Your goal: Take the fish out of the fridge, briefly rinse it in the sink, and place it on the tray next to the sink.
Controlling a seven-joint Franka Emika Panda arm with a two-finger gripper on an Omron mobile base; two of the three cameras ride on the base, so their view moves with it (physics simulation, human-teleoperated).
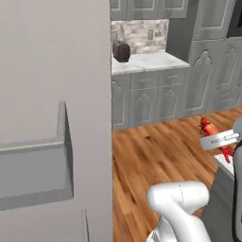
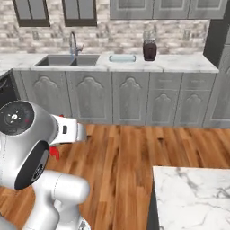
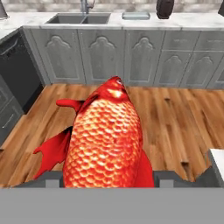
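Observation:
My gripper (image 3: 109, 179) is shut on the red fish (image 3: 107, 140), whose scaly body rises between the two dark tips and blocks the middle of the hand view. From the left base camera the fish (image 1: 206, 127) hangs over the wood floor at the far right, crossed by the gripper (image 1: 219, 140). A red fin of the fish (image 2: 54, 152) pokes out behind my arm. The sink (image 2: 67, 60) with its curved faucet (image 2: 74, 43) is set in the far counter, and the tray (image 2: 122, 58) lies just right of it. The fridge (image 1: 47, 94) stands at the near left.
A dark jar-like appliance (image 2: 149, 49) sits on the counter right of the tray. A marble island corner (image 2: 193, 197) juts in at the near right. A black dishwasher front (image 3: 17, 70) stands left of the sink cabinets. Open wood floor (image 2: 130, 152) lies between me and the counter.

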